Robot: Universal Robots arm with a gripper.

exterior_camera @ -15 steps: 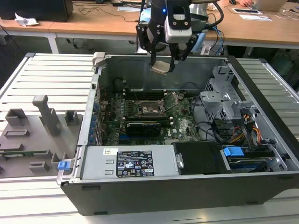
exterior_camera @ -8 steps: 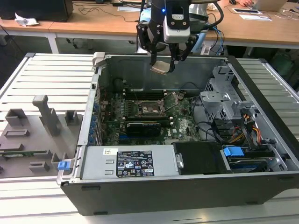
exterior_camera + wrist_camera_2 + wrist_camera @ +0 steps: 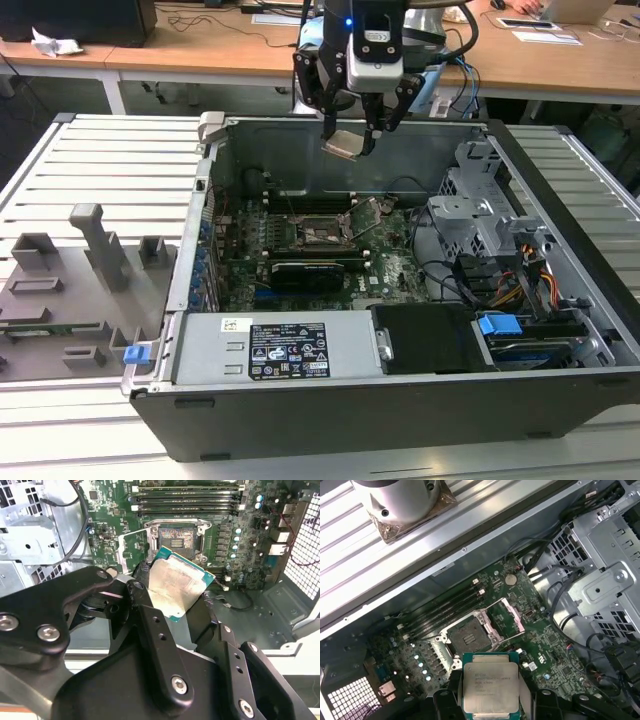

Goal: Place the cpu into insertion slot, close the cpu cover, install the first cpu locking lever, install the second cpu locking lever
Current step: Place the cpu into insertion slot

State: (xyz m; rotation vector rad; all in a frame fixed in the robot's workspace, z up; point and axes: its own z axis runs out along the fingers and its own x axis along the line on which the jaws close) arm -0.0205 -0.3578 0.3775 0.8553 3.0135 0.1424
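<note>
My gripper (image 3: 349, 140) hangs above the open computer case, shut on the cpu (image 3: 342, 146), a flat square chip with a pale metal top. Both wrist views show the cpu (image 3: 176, 584) (image 3: 490, 682) clamped by its edges between the black fingers (image 3: 141, 575), tilted and well above the board. The insertion slot (image 3: 322, 233) (image 3: 177, 537) (image 3: 467, 637) lies open and bare on the green board below. Its cpu cover (image 3: 512, 615) (image 3: 131, 547), a thin grey metal frame, is flipped back beside the socket.
Long black memory slots (image 3: 187, 500) run beside the socket. A black graphics card (image 3: 305, 270) sits nearer the front, with the power supply (image 3: 290, 350) in front of it. A metal drive cage (image 3: 480, 215) and cables fill the exterior view's right. Grey fixtures (image 3: 90, 270) stand outside the case.
</note>
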